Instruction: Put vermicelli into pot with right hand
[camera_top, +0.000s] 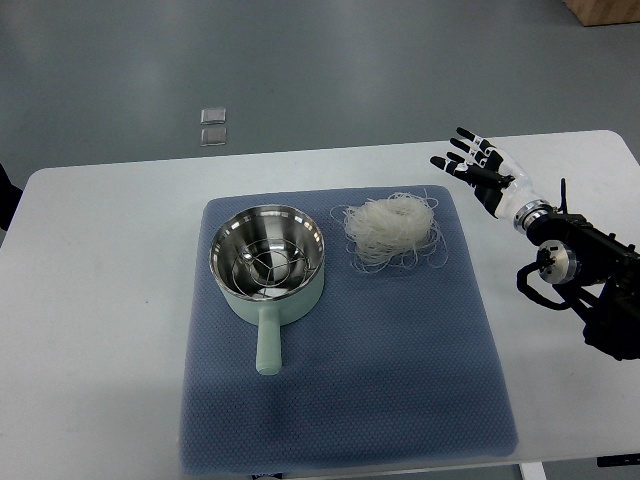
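A tangled nest of white vermicelli (391, 229) lies on the blue mat (340, 390), right of the pot. The pale green pot (268, 259) has a shiny steel inside with a wire rack in it, and its handle points toward the mat's near edge. My right hand (478, 164) hovers over the table to the right of the vermicelli, past the mat's right edge. Its fingers are spread and hold nothing. The left arm does not show.
The white table (100, 300) carries the mat. Two small clear squares (213, 126) lie on the grey floor beyond the table's far edge. A brown box corner (605, 10) shows at the top right.
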